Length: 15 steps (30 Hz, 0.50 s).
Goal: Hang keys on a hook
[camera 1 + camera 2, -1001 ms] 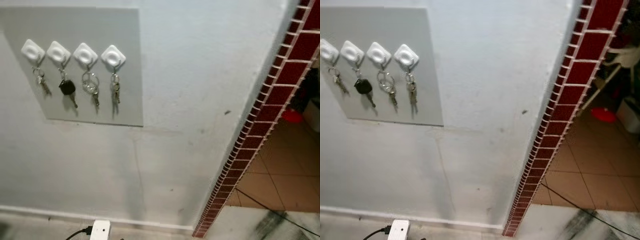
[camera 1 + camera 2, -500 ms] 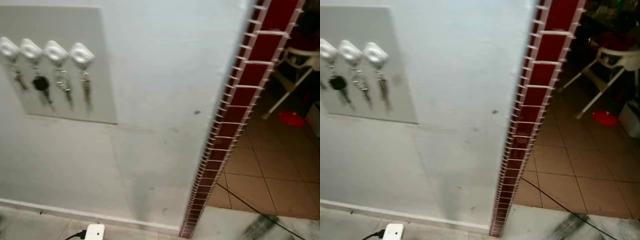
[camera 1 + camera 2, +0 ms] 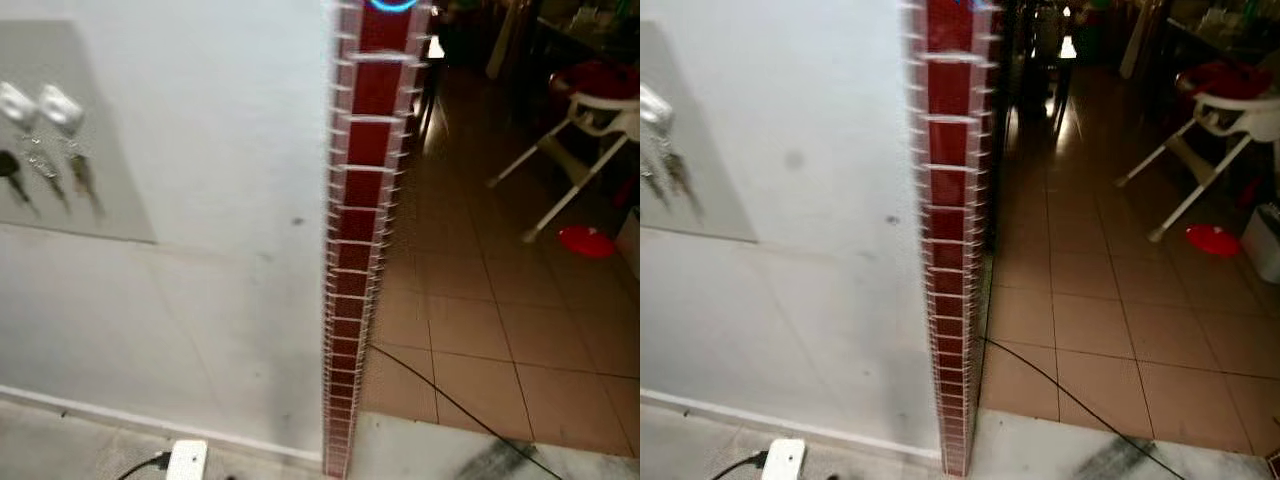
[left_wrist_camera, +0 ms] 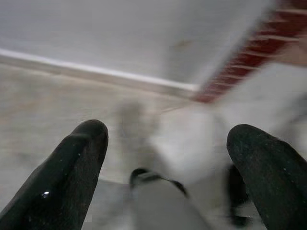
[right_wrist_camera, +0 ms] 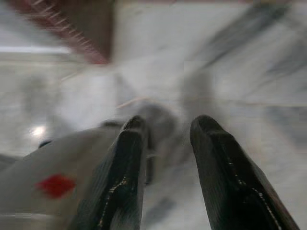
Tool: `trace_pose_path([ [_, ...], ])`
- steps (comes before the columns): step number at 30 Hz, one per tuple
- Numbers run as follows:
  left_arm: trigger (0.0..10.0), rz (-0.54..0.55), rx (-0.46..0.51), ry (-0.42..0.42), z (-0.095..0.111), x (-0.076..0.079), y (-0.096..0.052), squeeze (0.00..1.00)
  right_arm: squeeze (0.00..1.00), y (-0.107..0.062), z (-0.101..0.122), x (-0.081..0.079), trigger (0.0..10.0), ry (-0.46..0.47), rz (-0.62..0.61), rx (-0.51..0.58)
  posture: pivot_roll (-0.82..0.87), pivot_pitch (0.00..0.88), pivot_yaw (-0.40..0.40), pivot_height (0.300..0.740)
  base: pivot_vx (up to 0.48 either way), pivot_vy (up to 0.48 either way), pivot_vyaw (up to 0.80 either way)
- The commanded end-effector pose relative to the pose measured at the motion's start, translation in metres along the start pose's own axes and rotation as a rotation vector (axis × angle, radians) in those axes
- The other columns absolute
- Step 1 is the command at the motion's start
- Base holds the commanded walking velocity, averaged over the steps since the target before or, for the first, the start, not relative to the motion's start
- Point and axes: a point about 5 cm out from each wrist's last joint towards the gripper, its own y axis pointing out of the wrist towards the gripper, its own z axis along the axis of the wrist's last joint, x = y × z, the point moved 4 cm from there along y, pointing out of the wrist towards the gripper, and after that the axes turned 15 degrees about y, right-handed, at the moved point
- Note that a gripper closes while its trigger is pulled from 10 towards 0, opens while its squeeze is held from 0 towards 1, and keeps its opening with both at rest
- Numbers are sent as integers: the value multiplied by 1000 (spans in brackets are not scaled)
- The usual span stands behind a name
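Four bunches of keys (image 3: 55,170) hooked, fingers (image 4: 72,167) apart.

Grey wall panel (image 3: 95,150) is mounted on white wall (image 3: 230,130); white hooks (image 3: 58,103) with hanging keys (image 3: 80,172) are seen. On tiled floor (image 3: 480,330): white power adapter (image 3: 186,461), black cable (image 3: 450,405), red dish (image 3: 586,241).

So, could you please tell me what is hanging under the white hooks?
Bunches of keys hang under the white hooks on the grey board; blur hides their details.
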Motion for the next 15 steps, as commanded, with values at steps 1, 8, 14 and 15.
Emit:
trace_pose_path([
  [1,10000,23,-18,12,-5,-11,-2,0,0,2,2,-8,10000,10,18,8,-35,0,12,740,0,-330,0],
  [8,10000,27,-19,18,-6,-12,-2,0,0,2,3,-9,10000,9,21,10,-35,0,12,740,0,-234,0],
  [14,10000,35,-16,-17,-5,-12,-2,0,0,3,4,-10,10000,3,23,12,-33,0,9,740,0,0,0],
  [15,10000,34,-16,-14,-5,-12,-2,0,0,3,4,-9,10000,3,23,12,-33,0,9,740,0,0,0],
])
